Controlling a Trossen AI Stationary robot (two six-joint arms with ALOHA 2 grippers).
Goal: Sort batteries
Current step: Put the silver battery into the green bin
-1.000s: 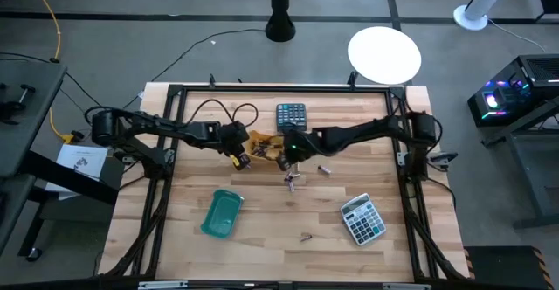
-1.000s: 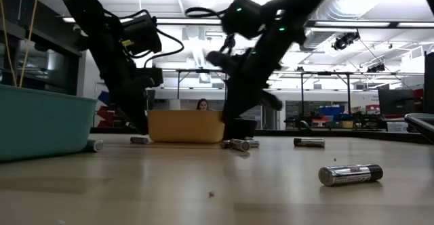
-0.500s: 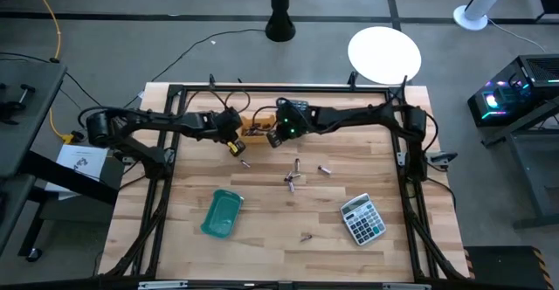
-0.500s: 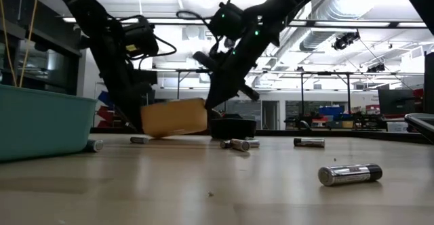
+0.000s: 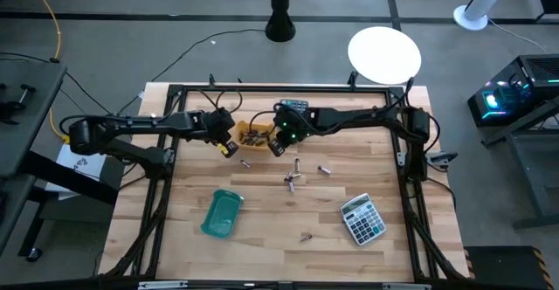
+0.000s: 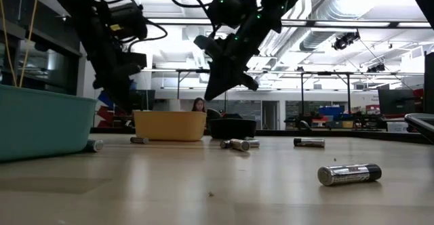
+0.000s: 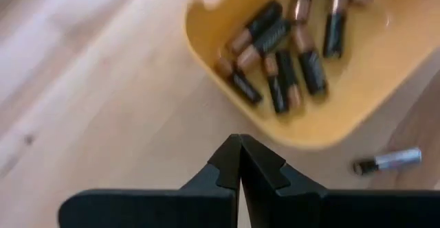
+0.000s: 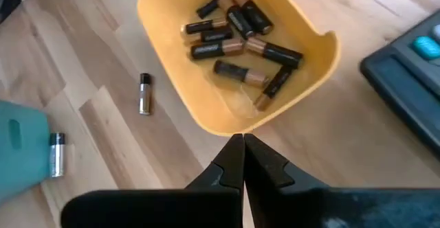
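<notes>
Judged from how things lie, the sort is partly done: nearest the low camera a silver battery point(image 6: 350, 174) lies alone, past it a teal bin point(image 5: 222, 213) with a cell against its side, then loose batteries point(image 5: 293, 180) mid-table, and farthest the yellow tray point(image 8: 237, 56) holding about ten copper-topped cells. Both the left gripper point(image 5: 225, 145) and the right gripper point(image 5: 278, 143) hang just beside that tray with fingers pressed together, holding nothing. The wrist views and the high view show the tray's contents; only the high view shows the two calculators point(image 5: 362, 218).
</notes>
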